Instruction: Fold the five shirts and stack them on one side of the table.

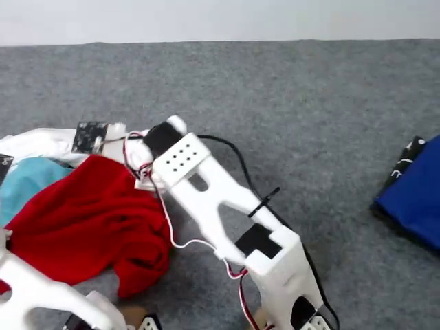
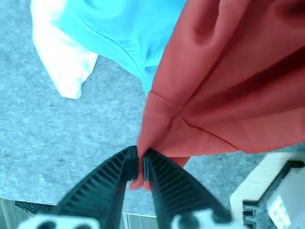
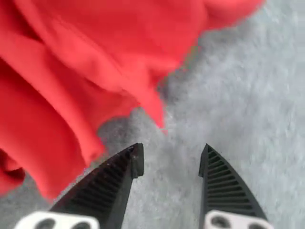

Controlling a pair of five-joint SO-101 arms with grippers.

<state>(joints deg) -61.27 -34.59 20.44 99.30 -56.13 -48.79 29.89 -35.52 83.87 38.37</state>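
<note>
While the left gripper (image 2: pixel 140 167) pinches the red shirt (image 2: pixel 228 95), I record the right gripper (image 3: pixel 171 160) with fingers (image 3: pixel 114 183) spread, empty.

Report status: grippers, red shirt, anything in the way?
Left gripper shut on red shirt edge. Right gripper open over table beside it. Shirt crumpled, unfolded, overlapping light blue shirt.

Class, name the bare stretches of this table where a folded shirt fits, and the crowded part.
Free: the far strip of grey felt table, and between the white arm and the dark blue shirt. Crowded: the heap of red shirt, light blue shirt and white shirt.
</note>
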